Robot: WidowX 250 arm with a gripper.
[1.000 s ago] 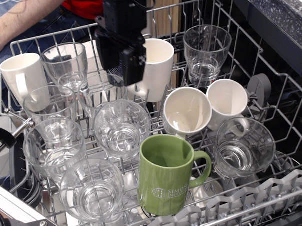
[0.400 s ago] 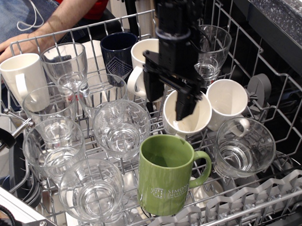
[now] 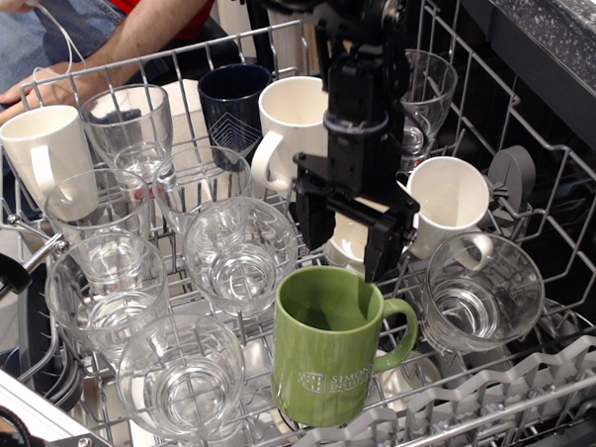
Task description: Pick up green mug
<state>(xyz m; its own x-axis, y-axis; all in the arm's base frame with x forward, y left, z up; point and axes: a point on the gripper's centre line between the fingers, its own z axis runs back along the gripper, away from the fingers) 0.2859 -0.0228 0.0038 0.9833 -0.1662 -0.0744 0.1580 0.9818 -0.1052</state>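
Gripper [image 3: 349, 244] hangs with its two black fingers spread apart, holding nothing, just behind and above the rim of the green mug [image 3: 334, 346], which stands upright directly below and in front of it in the dishwasher rack [image 3: 564, 250], handle pointing to the gripper's right side of the picture. Risk, as I judge it: the fingers sit close against the white mug [image 3: 362, 231] right behind them, so a descent off-line could strike or tip it. Glasses [image 3: 239, 251] crowd the left, and a finger landing on the green rim could topple the mug.
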